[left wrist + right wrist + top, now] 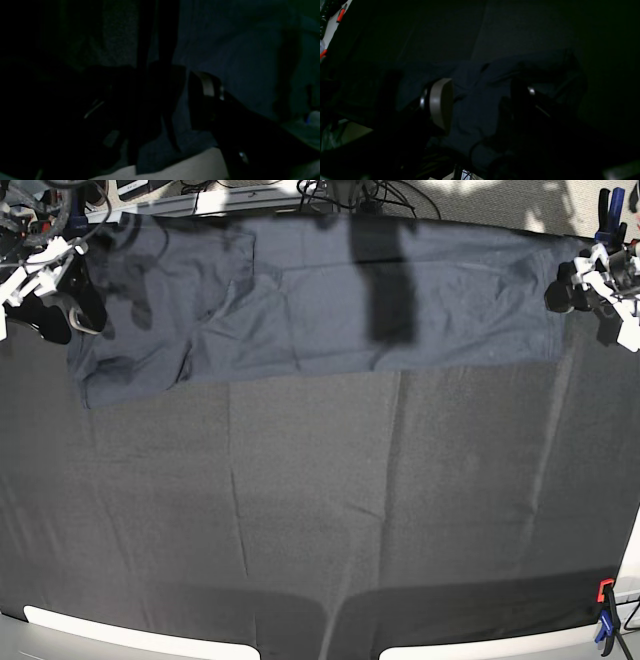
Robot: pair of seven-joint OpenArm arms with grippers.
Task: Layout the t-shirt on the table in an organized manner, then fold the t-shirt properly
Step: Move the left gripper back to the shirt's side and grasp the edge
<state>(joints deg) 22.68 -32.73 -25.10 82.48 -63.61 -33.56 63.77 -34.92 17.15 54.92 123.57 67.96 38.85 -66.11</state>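
Note:
The dark navy t-shirt [300,300] lies stretched sideways along the far edge of the table [320,520], with wrinkles near its left end. My right gripper [55,305] is at the shirt's left end. In the right wrist view this gripper [486,97] is open, its pale pad [442,102] well apart from the other finger, and shirt fabric [475,105] lies below the gap. My left gripper [585,295] is at the shirt's right end. Its own camera shows it [150,100] open too, with dim fabric [237,62] beyond one finger [207,86].
A red and blue clamp [605,620] grips the near right corner of the table. Cables [350,192] run behind the far edge. Red-handled clamps [341,15] show at the top left of the right wrist view. Pale floor shows beyond the far edge in the left wrist view.

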